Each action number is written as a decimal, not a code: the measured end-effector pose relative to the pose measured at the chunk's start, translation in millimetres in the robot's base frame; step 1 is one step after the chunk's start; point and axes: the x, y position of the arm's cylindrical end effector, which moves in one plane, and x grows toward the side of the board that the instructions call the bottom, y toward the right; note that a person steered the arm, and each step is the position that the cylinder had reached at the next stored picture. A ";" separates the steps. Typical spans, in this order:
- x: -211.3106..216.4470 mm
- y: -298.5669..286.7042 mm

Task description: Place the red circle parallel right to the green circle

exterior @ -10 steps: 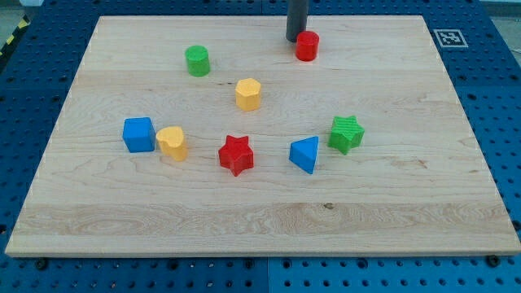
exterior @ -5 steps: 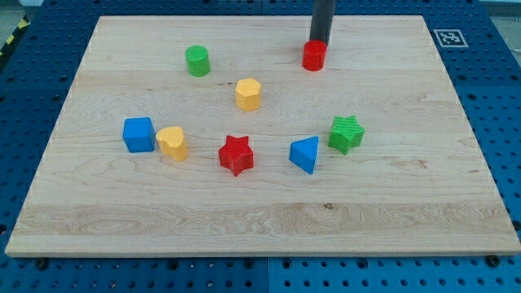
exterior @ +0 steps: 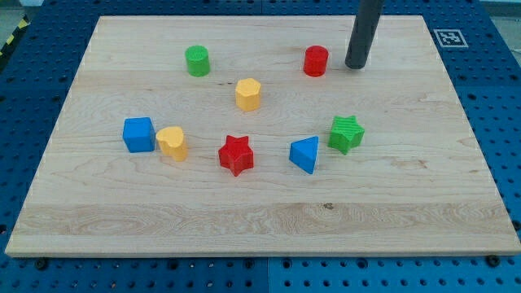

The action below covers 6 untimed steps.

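Note:
The red circle (exterior: pixel 316 61) stands near the view's top, right of centre. The green circle (exterior: pixel 197 61) stands at about the same height, well to its left. My tip (exterior: pixel 354 66) rests on the board just right of the red circle, with a small gap between them. Nothing hides either block.
A yellow hexagon (exterior: pixel 248 94) lies below and between the two circles. Lower down stand a blue cube (exterior: pixel 138 134), a yellow block (exterior: pixel 172 142), a red star (exterior: pixel 236 155), a blue triangle (exterior: pixel 305 154) and a green star (exterior: pixel 347 133). The board's right edge (exterior: pixel 472 122) is well off from my tip.
My tip moved from the red circle's upper left, past its top, to its right side. The red circle slid a little right and down.

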 end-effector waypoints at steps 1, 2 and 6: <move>0.0 -12.9; 0.0 -29.0; -0.1 -76.0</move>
